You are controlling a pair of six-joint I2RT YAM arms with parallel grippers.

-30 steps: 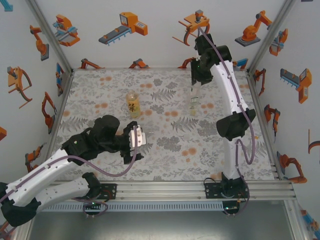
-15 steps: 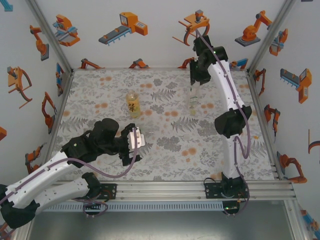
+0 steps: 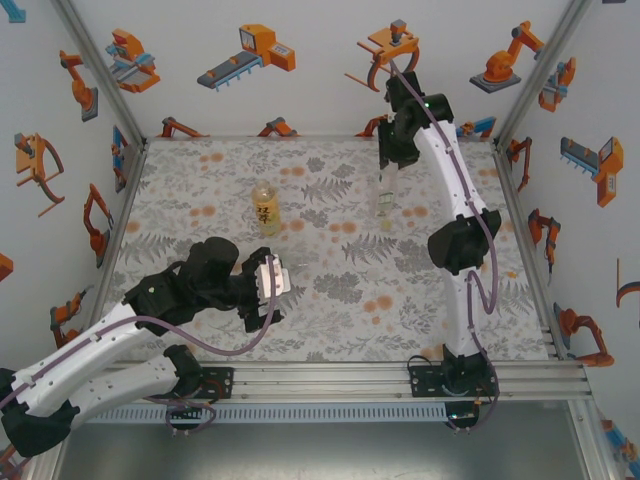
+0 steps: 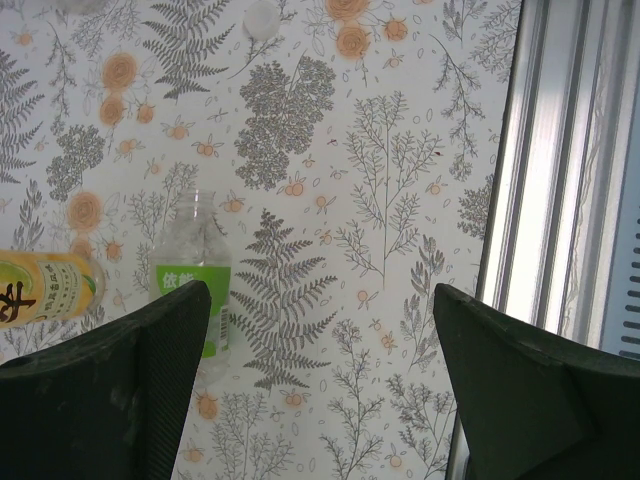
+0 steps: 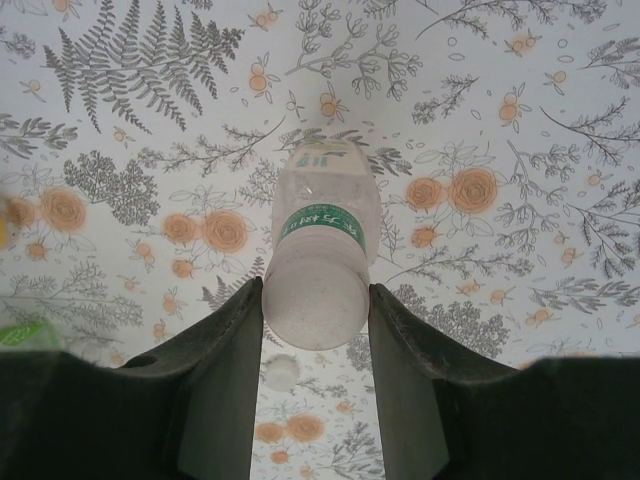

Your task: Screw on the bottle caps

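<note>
Finishes on your bench: matt print, clear plastic, bare metal.
Your table cover reads as a flat, matt printed sheet; cloth or paper, you cannot tell. At the right of the left wrist view the rail is bare ribbed metal with a satin sheen. The clear bottle: thin see-through plastic, smooth green label band, near end frosted white. The amber bottle: tinted plastic, yellow label, too blurred to judge gloss. The loose cap: pale, dull plastic. On your left gripper the fingers are dark matt plastic.

Floral tabletop, robot-print white walls, aluminium front rail
</note>
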